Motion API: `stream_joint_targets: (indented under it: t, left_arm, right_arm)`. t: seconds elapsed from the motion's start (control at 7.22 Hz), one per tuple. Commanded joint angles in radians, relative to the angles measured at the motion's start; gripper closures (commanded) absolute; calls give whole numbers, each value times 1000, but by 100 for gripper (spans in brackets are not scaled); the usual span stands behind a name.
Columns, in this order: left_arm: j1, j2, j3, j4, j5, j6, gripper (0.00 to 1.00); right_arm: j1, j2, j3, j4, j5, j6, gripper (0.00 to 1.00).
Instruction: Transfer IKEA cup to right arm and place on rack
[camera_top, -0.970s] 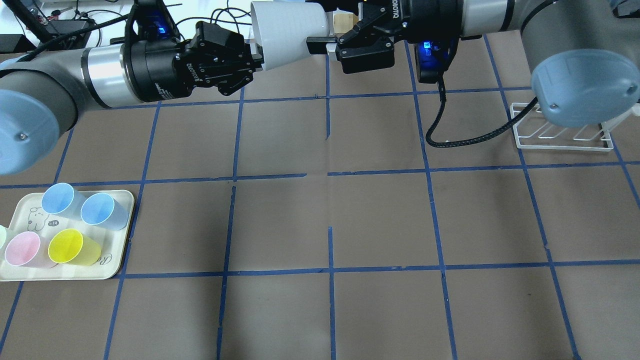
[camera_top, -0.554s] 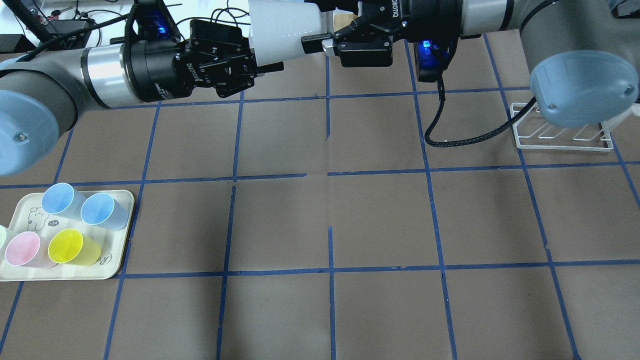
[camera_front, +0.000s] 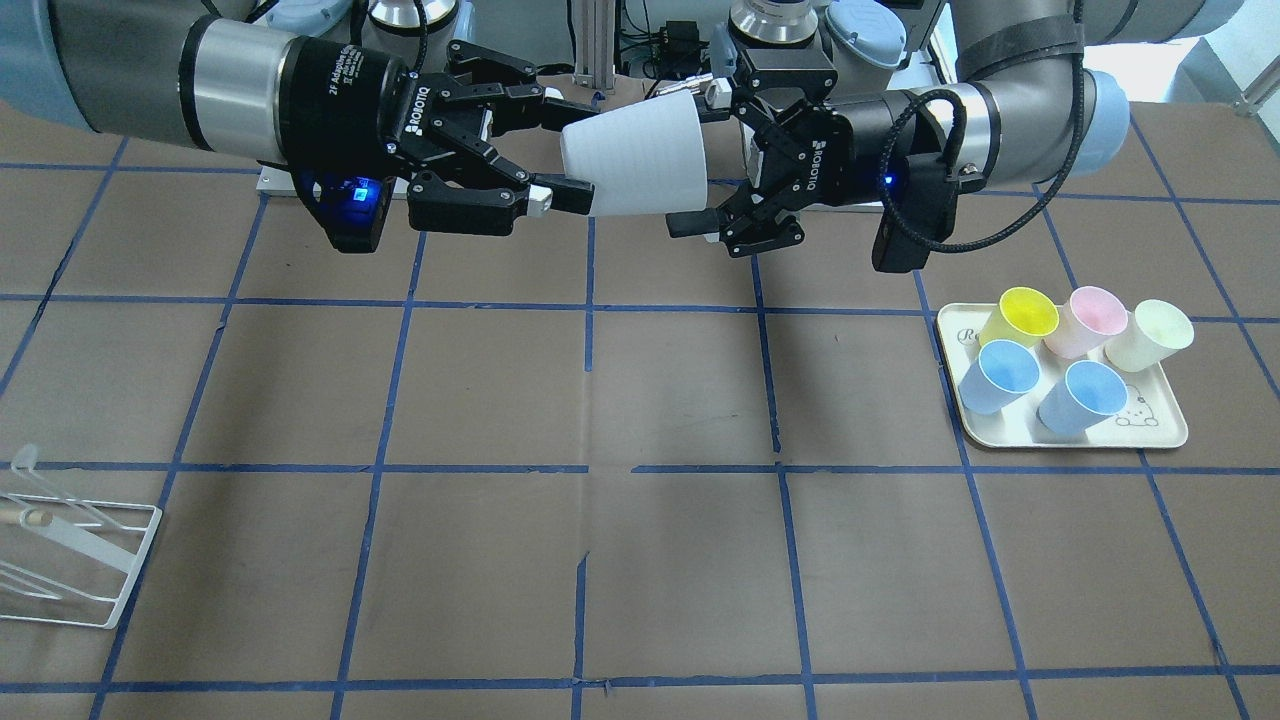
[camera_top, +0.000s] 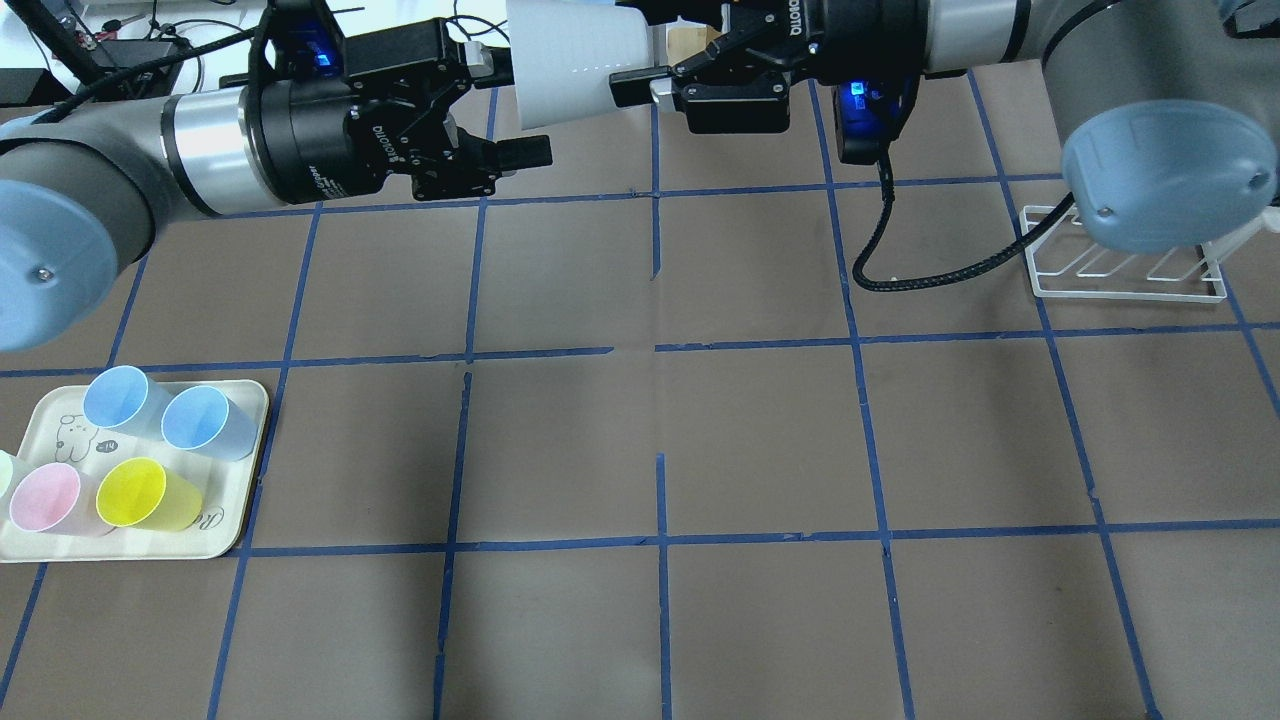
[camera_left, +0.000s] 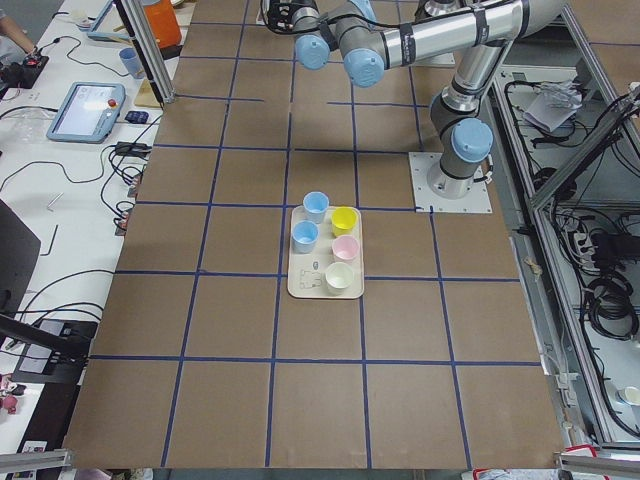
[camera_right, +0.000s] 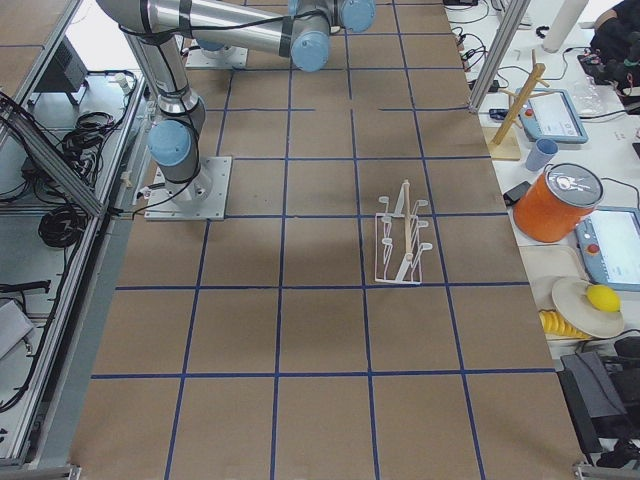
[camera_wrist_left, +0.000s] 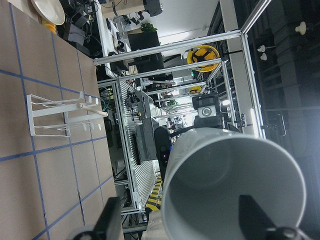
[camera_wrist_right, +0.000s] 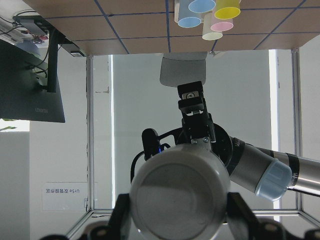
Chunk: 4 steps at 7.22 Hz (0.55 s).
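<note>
Now L claw (camera_top: 510, 105) has let go, jaws wide off rim; IKEA cup (camera_top: 565, 55) aloft over surface's (camera_top: 760, 430) far edge, R claw (camera_front: 572, 150) clamped on base. Handover looks done; rack (camera_top: 1125, 280) by right edge next.

Seen from overhead, the IKEA cup (camera_top: 570, 55) lies sideways above the table (camera_top: 760, 430) at its 12 o'clock, the left gripper (camera_top: 512, 105) at the cup's 9 o'clock and the right gripper (camera_top: 632, 50) at its 3. The rack (camera_top: 1125, 275) stands at the table's 2 o'clock; the tray (camera_top: 252, 440), bearing cups (camera_top: 130, 495), lies at 8 o'clock
</note>
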Motion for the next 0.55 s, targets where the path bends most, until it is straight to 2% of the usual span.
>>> stream_joint_targets:
  t: [0.0, 0.42]
  left_arm:
    - [0, 0, 1, -1, 6, -26, 0]
    - [11, -1, 17, -1, 10, -61, 0]
  right_arm:
    - [-7, -1, -1, 0, -8, 8, 100]
    - [-81, -53, 1, 6, -14, 47, 100]
